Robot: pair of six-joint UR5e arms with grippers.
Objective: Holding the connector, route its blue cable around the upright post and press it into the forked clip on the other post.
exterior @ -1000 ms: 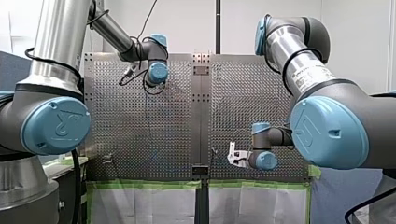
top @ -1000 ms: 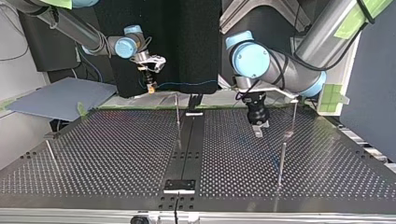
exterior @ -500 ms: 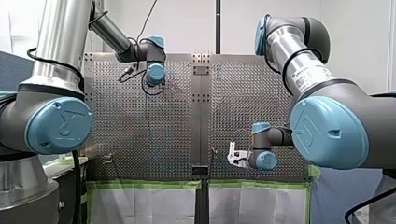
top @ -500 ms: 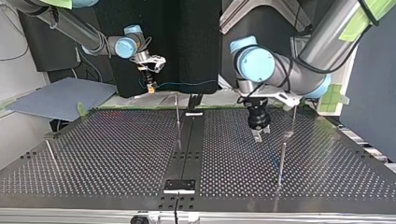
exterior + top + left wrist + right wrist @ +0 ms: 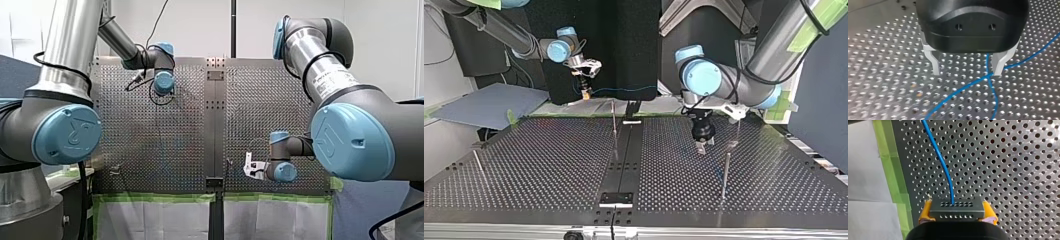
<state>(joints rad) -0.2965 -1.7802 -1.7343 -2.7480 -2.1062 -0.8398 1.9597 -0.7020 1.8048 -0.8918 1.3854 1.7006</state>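
In the top view, four thin posts [image 5: 725, 172] rise from the perforated table [image 5: 549, 165]. Just behind the near ones, the left gripper [image 5: 700, 146] hangs low. Its two metal fingers [image 5: 936, 65] are spread wide and grip nothing, with one blue cable [image 5: 965, 86] lying beneath. Farthest back, the right gripper [image 5: 957, 214] pinches the single black connector [image 5: 957, 208] between two yellow pads [image 5: 925, 213].

Dark grey connector [image 5: 957, 208], two rows of small holes, clamped between right gripper [image 5: 957, 213] yellow pads. Thin blue cable [image 5: 944, 167] leaves its upper row and curves away. Elsewhere two strands cross on the table [image 5: 885, 75]. Post [image 5: 614, 127]: thin upright rod near the middle. Second post [image 5: 725, 170] at top view's right. Clip too small to tell.
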